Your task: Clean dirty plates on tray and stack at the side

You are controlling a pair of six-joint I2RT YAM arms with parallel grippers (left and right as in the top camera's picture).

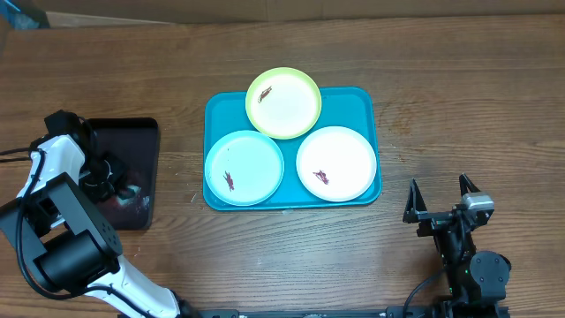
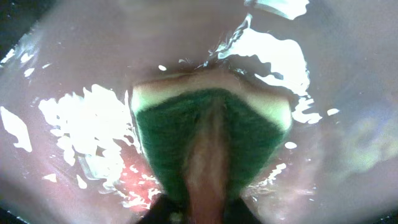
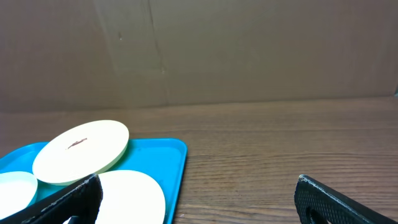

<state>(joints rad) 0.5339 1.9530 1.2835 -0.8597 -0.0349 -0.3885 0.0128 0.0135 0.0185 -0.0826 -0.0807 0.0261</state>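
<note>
- The left gripper (image 1: pixel 113 181) is down in the black tray (image 1: pixel 132 132), pinched on a green sponge (image 2: pixel 211 143) in the wet.
- The turquoise tray (image 1: pixel 366 99) lies to that claw's right. The mint-blue plate (image 1: pixel 244 167) is nearest it, with the yellow-green plate (image 1: pixel 283 103) and white plate (image 1: pixel 336 163) beyond.
- The right gripper (image 1: pixel 438 181) is spread wide and empty, and the white plate lies ahead and to its left.
</note>
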